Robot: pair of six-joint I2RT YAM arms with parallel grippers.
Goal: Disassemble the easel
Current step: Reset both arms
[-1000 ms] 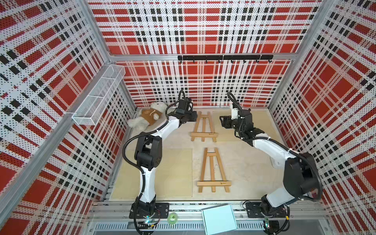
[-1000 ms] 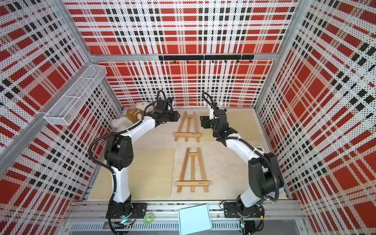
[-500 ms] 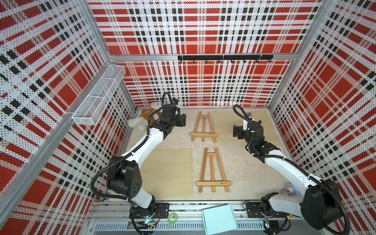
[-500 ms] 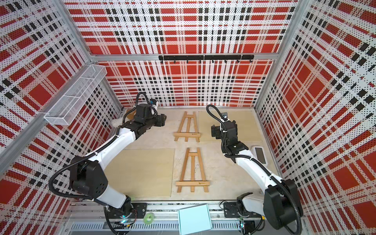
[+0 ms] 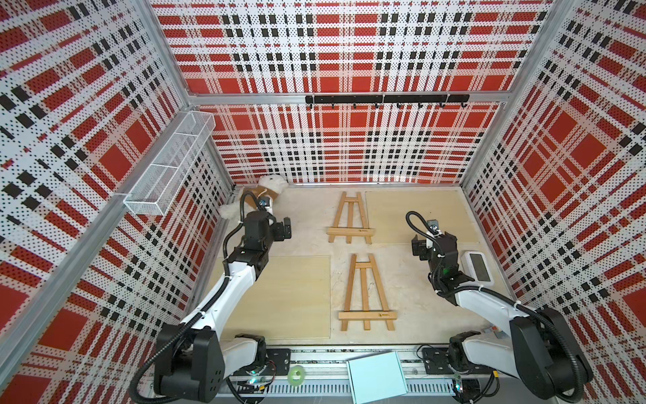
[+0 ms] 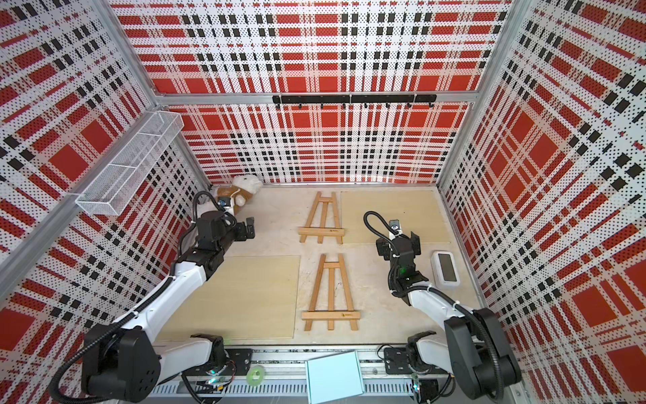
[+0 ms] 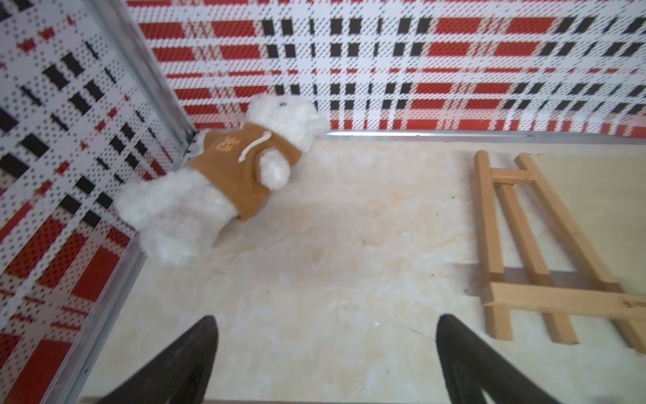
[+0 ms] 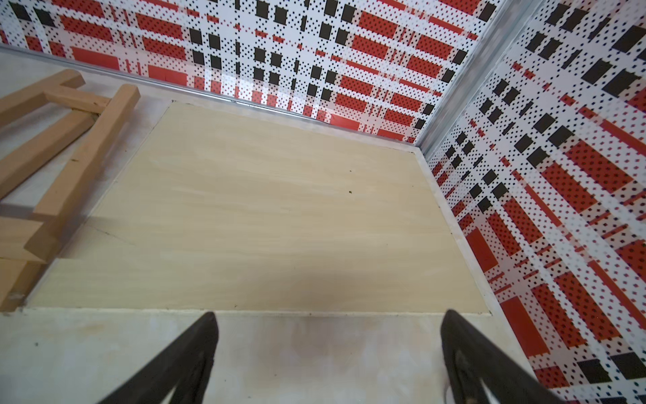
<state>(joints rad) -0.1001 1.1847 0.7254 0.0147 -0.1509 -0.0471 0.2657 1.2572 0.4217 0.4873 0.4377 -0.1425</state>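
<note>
Two wooden easels lie flat on the table in both top views: a far easel (image 5: 349, 218) (image 6: 322, 219) and a near easel (image 5: 366, 290) (image 6: 331, 293). My left gripper (image 5: 285, 229) (image 6: 249, 227) hovers left of the far easel, open and empty. In the left wrist view its gripper (image 7: 325, 320) spreads over bare table, with the far easel (image 7: 524, 227) off to one side. My right gripper (image 5: 433, 245) (image 6: 398, 245) is right of both easels, open and empty. In the right wrist view that gripper (image 8: 327, 314) faces a pale board (image 8: 262, 210), and the far easel (image 8: 70, 175) is at the frame's edge.
A white teddy bear in a brown hoodie (image 5: 265, 190) (image 7: 223, 175) lies in the back left corner. A white device (image 5: 477, 267) sits by the right wall. Thin boards lie at back right (image 5: 419, 217) and front left (image 5: 290, 297). A wire basket (image 5: 171, 164) hangs on the left wall.
Both arms have drawn back from the far easel, the left toward the left wall and the right toward the front right. Both grippers have opened wider.
</note>
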